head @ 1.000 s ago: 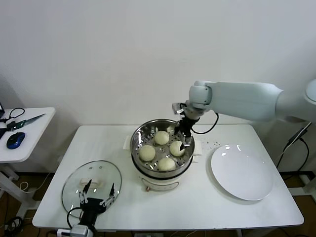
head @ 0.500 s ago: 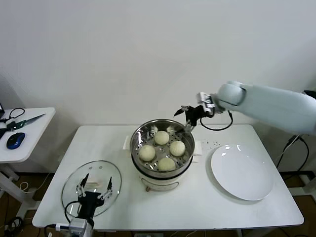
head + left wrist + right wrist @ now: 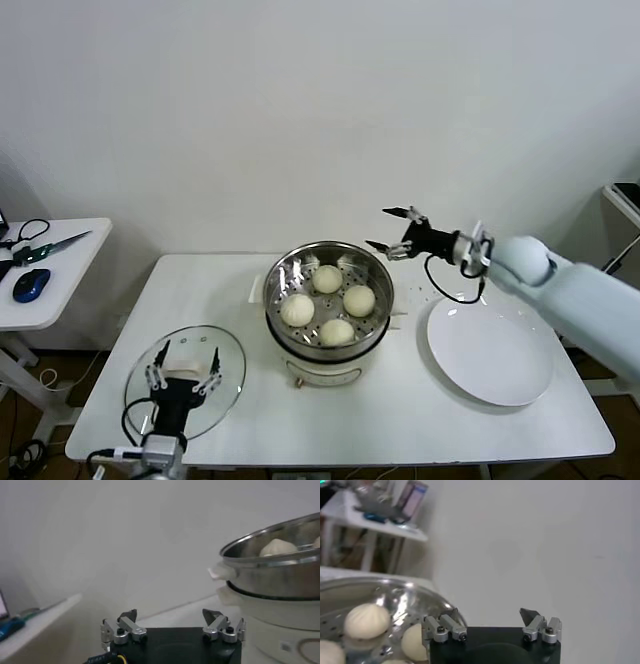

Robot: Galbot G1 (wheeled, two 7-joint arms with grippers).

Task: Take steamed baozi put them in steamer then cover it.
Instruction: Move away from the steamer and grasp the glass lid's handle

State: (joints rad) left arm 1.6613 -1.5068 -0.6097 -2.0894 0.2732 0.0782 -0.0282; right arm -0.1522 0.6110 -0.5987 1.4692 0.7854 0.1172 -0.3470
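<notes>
White wall backs a white table (image 3: 470,420), the largest thing in view, with a smaller side table (image 3: 60,270) off to the robot's left. At the table's middle stands the steamer (image 3: 328,305), its shiny pot uncovered on a white base, and all four steamed baozi (image 3: 337,331) sit inside on the perforated tray, close together. To the robot's right of the pot lies a flat white plate (image 3: 490,350), bare. Near the front left corner the cover (image 3: 185,375) lies flat on the table, well apart from the pot. The right gripper (image 3: 393,232) hangs in the air above the table just beside the pot's far right rim, fingers spread and holding nothing. The left gripper (image 3: 182,365) hovers over the glass lid, fingers likewise spread wide.
</notes>
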